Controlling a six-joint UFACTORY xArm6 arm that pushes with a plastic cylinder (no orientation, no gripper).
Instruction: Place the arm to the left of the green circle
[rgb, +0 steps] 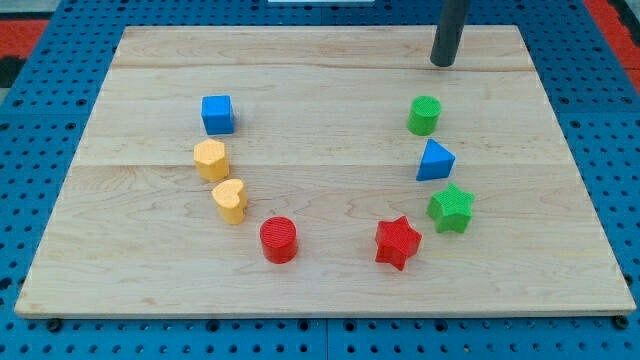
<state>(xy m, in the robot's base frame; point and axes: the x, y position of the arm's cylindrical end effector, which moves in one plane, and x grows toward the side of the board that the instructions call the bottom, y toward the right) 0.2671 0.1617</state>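
Red star (397, 242), my tip (442, 63) above green circle (424, 115)

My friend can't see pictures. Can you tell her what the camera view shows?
My tip rests near the top of a wooden board, just above and right of the green circle. Other blocks curve in a U below: blue triangle, green star, red star, red circle.

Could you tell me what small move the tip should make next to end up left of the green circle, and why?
Probably slide my tip toward the view's left and bottom, around the block. It now sits above and slightly right of the green circle, near the board's top edge, touching nothing. The space left of the circle looks open, with the blue cube far across, so a curved path should avoid nudging the circle.
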